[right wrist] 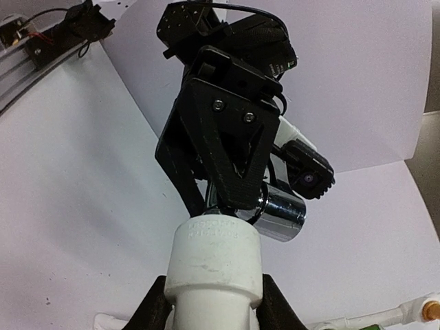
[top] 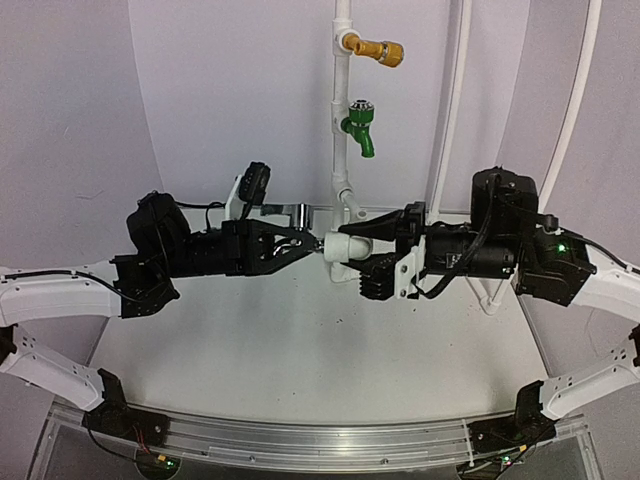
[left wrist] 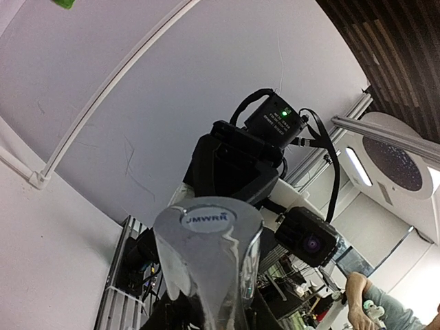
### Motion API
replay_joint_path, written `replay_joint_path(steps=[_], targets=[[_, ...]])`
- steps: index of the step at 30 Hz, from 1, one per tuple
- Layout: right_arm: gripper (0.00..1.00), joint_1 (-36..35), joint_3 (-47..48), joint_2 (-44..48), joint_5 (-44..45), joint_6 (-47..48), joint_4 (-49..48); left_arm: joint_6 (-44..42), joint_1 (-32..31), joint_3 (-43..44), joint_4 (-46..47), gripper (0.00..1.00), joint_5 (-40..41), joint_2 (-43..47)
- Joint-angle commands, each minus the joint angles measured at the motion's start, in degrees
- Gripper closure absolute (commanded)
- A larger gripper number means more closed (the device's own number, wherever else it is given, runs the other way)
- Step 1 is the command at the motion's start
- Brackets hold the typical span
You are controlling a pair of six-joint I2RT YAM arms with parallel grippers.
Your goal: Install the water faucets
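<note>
Above the table's middle, my two grippers meet tip to tip. My left gripper [top: 305, 241] is shut on the shiny silver tap [top: 299, 213]. In the left wrist view the tap's lever handle [left wrist: 210, 247], marked JMWRR, fills the foreground and hides most of my left gripper [left wrist: 210, 320]. My right gripper [top: 362, 247] is shut on the white plastic fitting [top: 343, 245]. In the right wrist view its dark fingers [right wrist: 148, 309] clamp both sides of the fitting [right wrist: 216, 261]. The fitting's socket end points at the silver tap [right wrist: 283, 214] and looks to touch its base.
A vertical white pipe [top: 341, 150] at the back carries a green tap [top: 358, 128] and, higher, a yellow-brass tap [top: 382, 50]. More white pipes [top: 452, 120] rise at the right. An aluminium rail [top: 300, 435] runs along the near edge.
</note>
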State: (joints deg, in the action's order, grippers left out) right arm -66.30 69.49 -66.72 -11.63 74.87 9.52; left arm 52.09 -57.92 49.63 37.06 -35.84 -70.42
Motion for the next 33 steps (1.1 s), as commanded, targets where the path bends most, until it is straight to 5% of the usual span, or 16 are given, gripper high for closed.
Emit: replay_joint_path(steps=[1,5,10,16,24,26,33], targets=[[1.00,-0.34,4.43,-0.64,-3.99,-15.92,-2.54,-11.17,-0.89,3.32,-3.39,1.00,-0.88,3.41],[1.00,-0.26,6.58,-0.95,-7.48,-27.09,-0.81,-18.72,-1.09,2.55,-5.91,1.00,-0.10,5.45],[1.00,-0.29,7.77,-1.21,-9.17,-28.11,1.41,-24.23,-1.32,2.67,-9.61,0.99,0.62,6.78],[1.00,-0.31,7.73,-0.62,-9.07,-24.35,3.04,-27.50,-1.32,4.66,-16.55,0.75,0.90,8.55],[1.00,-0.30,7.76,-0.53,-10.01,-22.54,3.05,-26.96,-1.32,5.40,-17.48,0.70,-1.25,8.18],[1.00,-0.34,7.65,-0.26,-10.78,-22.37,3.05,-26.70,-1.32,5.05,-16.93,0.71,-1.42,8.38],[1.00,-0.28,8.10,-0.43,-10.90,-26.35,3.05,-27.03,-1.32,5.04,-16.88,0.99,-2.47,8.43]])
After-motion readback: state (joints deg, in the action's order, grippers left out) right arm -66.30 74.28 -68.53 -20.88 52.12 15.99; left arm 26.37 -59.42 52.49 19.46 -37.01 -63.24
